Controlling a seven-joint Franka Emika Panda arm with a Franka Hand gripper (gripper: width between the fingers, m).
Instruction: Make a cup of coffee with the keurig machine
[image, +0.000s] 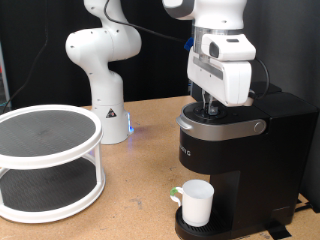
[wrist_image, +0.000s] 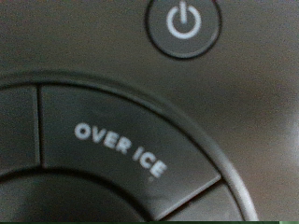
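Glossy white arm (image: 100, 60), black cables

Robotics lab: white robot arm (image: 100, 65) bolted to a wooden tabletop (image: 140, 190), black backdrop curtains (image: 40, 50), white two-tier test shelf (image: 48, 160).

Open tabletop (image: 140, 185) between two-tier white rack (image: 48, 160) and keurig machine (image: 240, 150); gripper (image: 209, 108) crowding the lid.

Table (image: 140, 190): tan wooden top. Two-tier white round rack (image: 45, 160) with dark mesh shelves stands at exterior view's left. White robot base (image: 105, 85) just left of exterior view's centre, small blue light beside it. Black keurig machine (image: 240, 160) at exterior view's right. Rack and machine well apart.
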